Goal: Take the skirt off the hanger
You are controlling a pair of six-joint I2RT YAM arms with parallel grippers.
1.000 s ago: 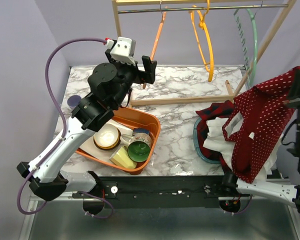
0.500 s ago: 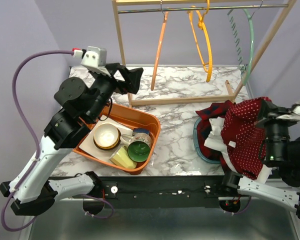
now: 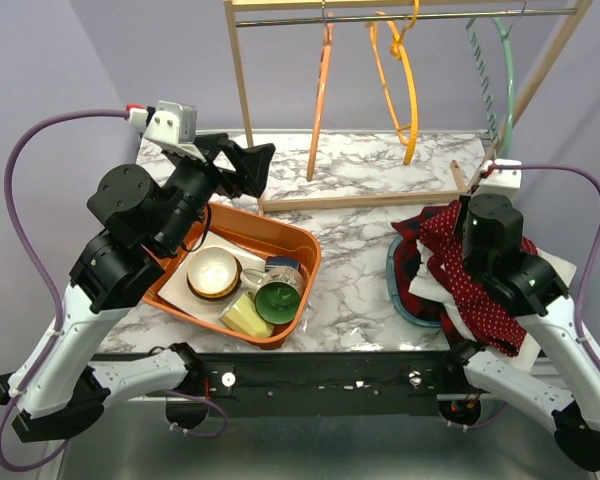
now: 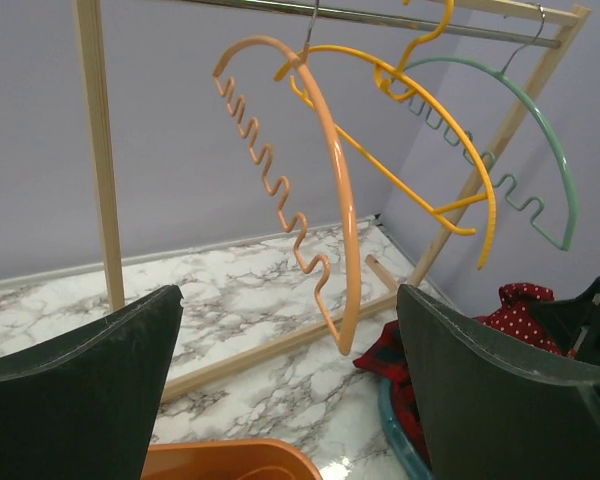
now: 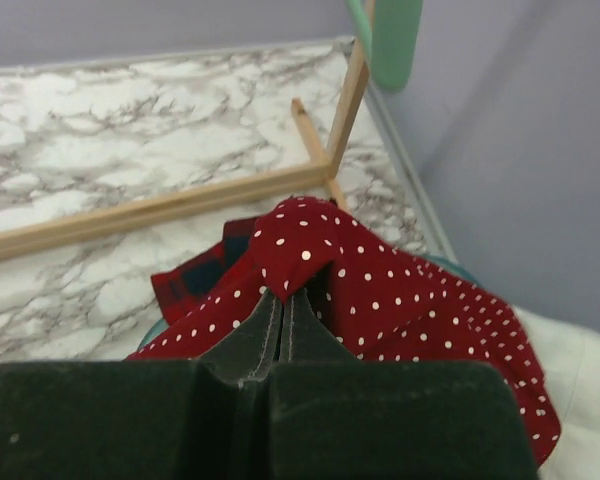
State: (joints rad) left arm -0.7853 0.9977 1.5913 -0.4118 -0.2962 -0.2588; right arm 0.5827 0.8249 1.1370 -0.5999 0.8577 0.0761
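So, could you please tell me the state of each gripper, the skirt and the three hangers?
left gripper: open, empty.
right gripper: shut on the skirt.
skirt: off the hangers, bunched up.
orange hanger: bare, hanging.
yellow hanger: bare, hanging.
green hanger: bare, hanging.

Top view: right arm (image 3: 500,250) covers the middle of the skirt (image 3: 485,315) and hides the right gripper (image 5: 283,300), right of the rack (image 3: 360,200). Rack top cut off. Basket (image 3: 391,275) beside the rack shows only its rim under clothes. Right wrist: green hanger (image 5: 385,30) cut off at top. Left wrist: orange bin (image 4: 230,460) cut off at bottom.
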